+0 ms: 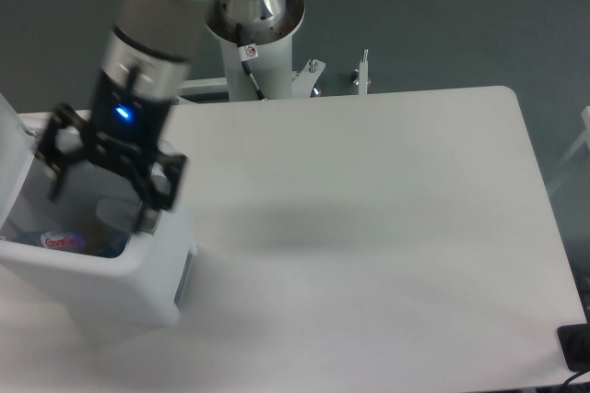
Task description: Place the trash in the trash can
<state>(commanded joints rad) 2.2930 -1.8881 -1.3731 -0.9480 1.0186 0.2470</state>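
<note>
The trash can [101,284], a boxy white bin, stands at the table's left front with its lid [11,125] hinged up at the frame's left edge. Inside it lies the bluish bottle, its red-and-white label [57,242] showing near the bin's front wall. My gripper [101,206] hangs over the bin's opening, open, fingers spread wide with nothing between them. One finger [152,208] overlaps the bin's right rim. A pale shape under the gripper may be the white pouch; I cannot tell for sure.
The arm's base column [253,15] rises behind the table's back edge, with small metal brackets [312,70] beside it. The white tabletop [369,218] stretches to the right of the bin. A dark object [576,347] sits past the front right corner.
</note>
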